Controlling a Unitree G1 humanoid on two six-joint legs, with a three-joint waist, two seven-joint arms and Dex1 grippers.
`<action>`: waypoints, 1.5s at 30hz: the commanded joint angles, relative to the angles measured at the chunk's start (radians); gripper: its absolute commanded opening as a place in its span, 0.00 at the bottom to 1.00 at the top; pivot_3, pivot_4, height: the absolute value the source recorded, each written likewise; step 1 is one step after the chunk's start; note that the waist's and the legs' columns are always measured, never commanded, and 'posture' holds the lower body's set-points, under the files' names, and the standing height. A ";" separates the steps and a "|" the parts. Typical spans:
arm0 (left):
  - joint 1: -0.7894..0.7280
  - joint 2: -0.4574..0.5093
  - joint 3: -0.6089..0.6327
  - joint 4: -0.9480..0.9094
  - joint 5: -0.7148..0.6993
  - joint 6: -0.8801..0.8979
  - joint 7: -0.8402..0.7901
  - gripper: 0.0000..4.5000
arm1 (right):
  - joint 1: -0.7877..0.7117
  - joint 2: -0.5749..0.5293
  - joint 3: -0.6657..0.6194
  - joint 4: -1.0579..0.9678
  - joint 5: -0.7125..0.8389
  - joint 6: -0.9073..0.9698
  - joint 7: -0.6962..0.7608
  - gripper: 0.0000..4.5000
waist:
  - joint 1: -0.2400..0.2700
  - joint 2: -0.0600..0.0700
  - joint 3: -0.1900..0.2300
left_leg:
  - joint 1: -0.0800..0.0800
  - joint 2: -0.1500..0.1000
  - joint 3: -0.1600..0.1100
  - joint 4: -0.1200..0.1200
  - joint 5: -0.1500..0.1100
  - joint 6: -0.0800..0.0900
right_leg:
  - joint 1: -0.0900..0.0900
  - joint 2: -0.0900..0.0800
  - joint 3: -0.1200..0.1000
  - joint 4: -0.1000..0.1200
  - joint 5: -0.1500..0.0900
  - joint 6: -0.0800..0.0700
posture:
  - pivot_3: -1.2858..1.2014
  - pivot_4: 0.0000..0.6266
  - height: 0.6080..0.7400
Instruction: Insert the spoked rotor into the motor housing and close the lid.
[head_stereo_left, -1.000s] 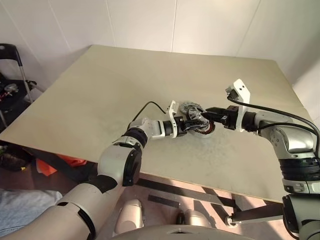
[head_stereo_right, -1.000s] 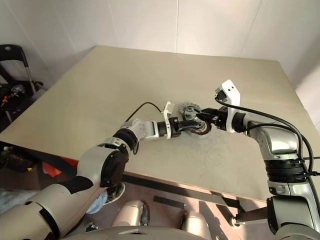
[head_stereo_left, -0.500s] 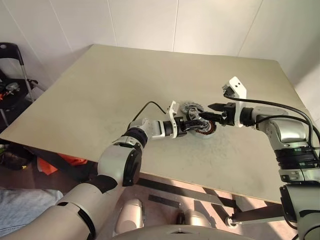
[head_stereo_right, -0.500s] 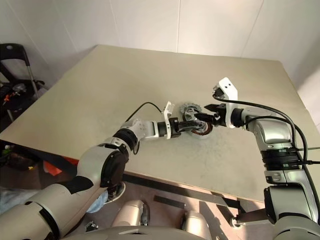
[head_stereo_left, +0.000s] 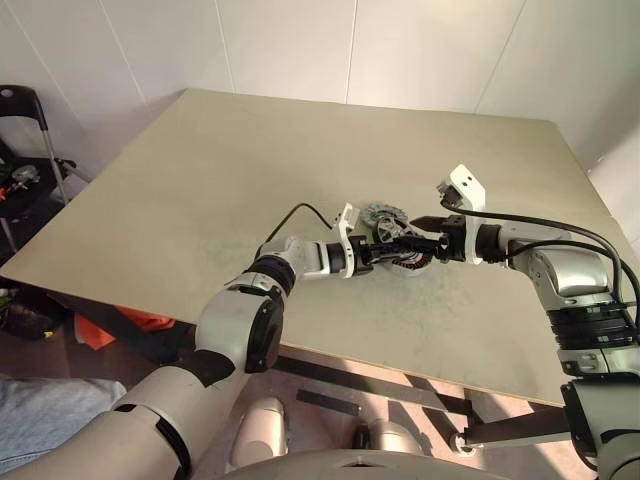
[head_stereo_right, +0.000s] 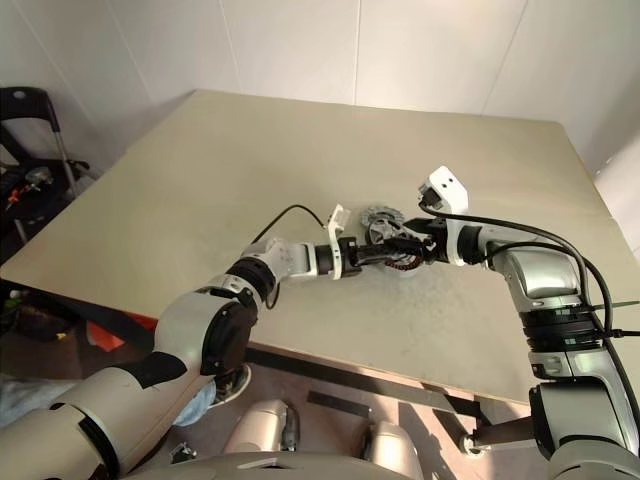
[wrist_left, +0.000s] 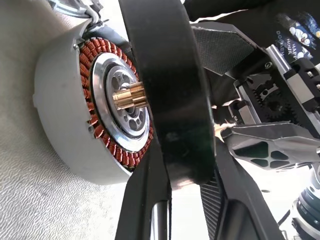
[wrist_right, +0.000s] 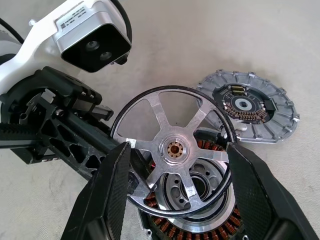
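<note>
Copper windings ring the housing (wrist_right: 192, 210), which sits on the beige table (head_stereo_left: 200, 180) at centre frame in your head views. Your left claw (wrist_right: 131, 166) pinches the rotor (wrist_right: 175, 148) by its black rim, holding it roughly flat just above the housing, the hub near the brass shaft but not yet seated. Your right claw (wrist_right: 175, 200) is spread, a finger on either side of the rotor, gripping nothing. The lid (wrist_right: 250, 106) lies flat just beside the housing, further up the frame, untouched. Insertion and closing both remain. The rotor's rim hides only a little of the housing in the left wrist view.
</note>
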 joint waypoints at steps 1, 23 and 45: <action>-0.040 -0.171 0.007 -0.023 -0.009 -0.012 -0.028 0.09 | -0.014 0.000 0.004 -0.015 -0.013 -0.015 -0.008 0.76 | 0.000 0.000 0.000 | 0.000 0.000 0.000 0.000 0.000 0.000 | 0.000 0.000 0.000 0.000 0.000 0.000 | 0.52 0.00 1.00; -0.039 -0.174 -0.003 -0.023 -0.003 -0.019 -0.030 0.09 | -0.028 -0.002 0.002 0.004 -0.024 0.002 -0.009 0.25 | 0.000 0.000 0.000 | 0.000 0.000 0.000 0.000 0.000 0.000 | 0.000 0.000 0.000 0.000 0.000 0.000 | 0.52 0.00 1.00; -0.038 -0.169 0.006 -0.026 -0.012 -0.050 -0.044 0.44 | -0.041 0.001 0.001 0.019 -0.035 -0.009 -0.019 0.08 | 0.000 0.000 0.000 | 0.000 0.000 0.000 0.000 0.000 0.000 | 0.000 0.000 0.000 0.000 0.000 0.000 | 0.52 0.00 1.00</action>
